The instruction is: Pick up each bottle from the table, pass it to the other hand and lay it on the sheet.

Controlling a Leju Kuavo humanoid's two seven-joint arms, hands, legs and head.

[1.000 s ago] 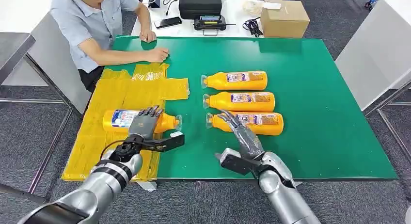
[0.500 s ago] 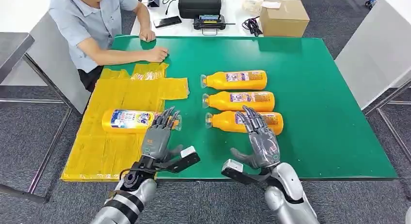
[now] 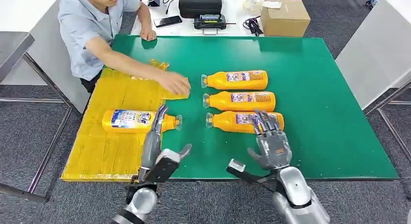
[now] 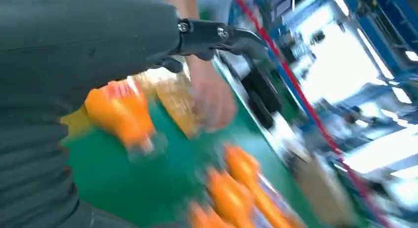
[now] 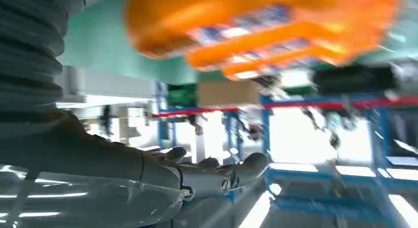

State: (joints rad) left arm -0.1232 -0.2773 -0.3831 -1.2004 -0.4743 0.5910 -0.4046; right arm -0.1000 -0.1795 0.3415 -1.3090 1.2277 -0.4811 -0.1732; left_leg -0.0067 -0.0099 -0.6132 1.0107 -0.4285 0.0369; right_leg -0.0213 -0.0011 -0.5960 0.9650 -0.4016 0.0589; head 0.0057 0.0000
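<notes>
Orange bottles number four. One bottle (image 3: 138, 120) lies on the yellow sheet (image 3: 104, 151) at the green table's (image 3: 334, 132) left edge, cap pointing right. Three bottles (image 3: 241, 102) lie in a column on the bare green near the middle, caps pointing left. Left hand (image 3: 154, 139) hovers edge-on just right of the sheet, fingers straight, holding nothing. Right hand (image 3: 270, 140) is spread and empty over the nearest of the three. A person's hand (image 3: 175, 83) presses the sheet's far corner.
</notes>
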